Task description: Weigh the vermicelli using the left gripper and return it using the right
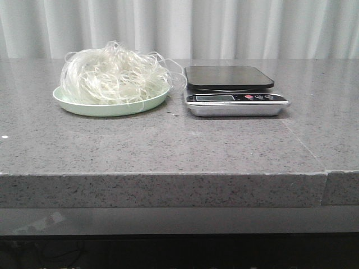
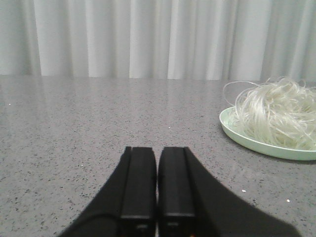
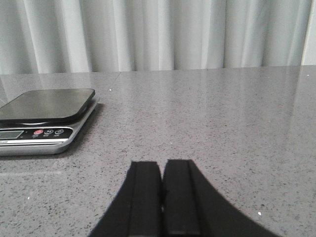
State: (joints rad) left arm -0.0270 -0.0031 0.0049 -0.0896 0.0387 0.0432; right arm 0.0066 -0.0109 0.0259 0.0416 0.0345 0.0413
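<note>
Vermicelli (image 1: 115, 73) sits heaped on the green plate (image 1: 106, 106) at centre-left of the front view, just beside the scale (image 1: 235, 92), whose platform is bare; this fits either before weighing or after return. Display text is too small to read. Left wrist view: left gripper (image 2: 157, 185) closed, empty. Right wrist view: right gripper (image 3: 162, 197) closed, empty.

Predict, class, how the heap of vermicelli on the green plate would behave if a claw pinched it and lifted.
The vermicelli looks like thin, loose, tangled strands, so it would probably sag and trail limply. Stray loops already overhang the plate, so some may snag or drop. It seems light and airy for its bulk.
</note>
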